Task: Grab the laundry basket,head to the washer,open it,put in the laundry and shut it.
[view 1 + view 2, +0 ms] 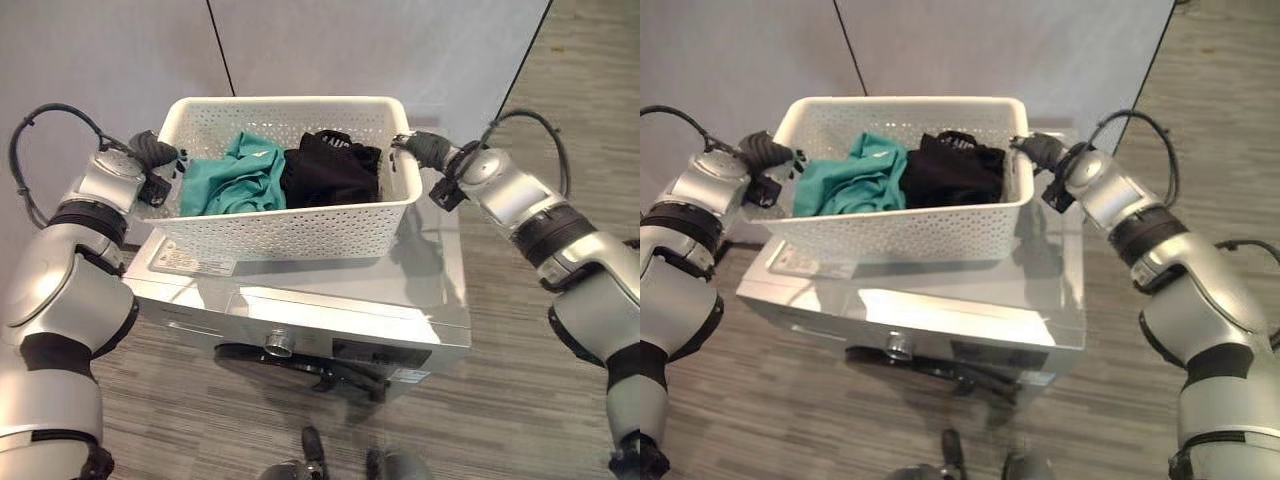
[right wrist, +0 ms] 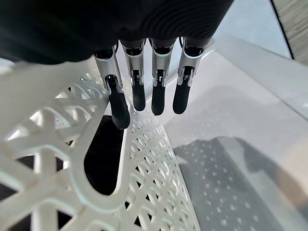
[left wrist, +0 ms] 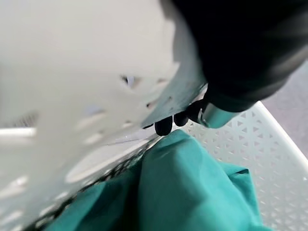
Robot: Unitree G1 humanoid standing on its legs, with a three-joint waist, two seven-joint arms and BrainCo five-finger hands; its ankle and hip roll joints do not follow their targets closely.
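A white perforated laundry basket is held just above the washer's silver top. Inside it lie a teal garment on the left and a black garment on the right. My left hand is at the basket's left end, its dark fingertips hooked over the rim above the teal garment. At the right end sits my right hand. Its fingers hang fairly straight outside the wall, beside the handle cut-out, holding the basket's end.
The washer's dark round door faces me below a control strip with a knob. A label is stuck on the top's left part. Grey partition panels stand close behind. Striped carpet spreads to the right.
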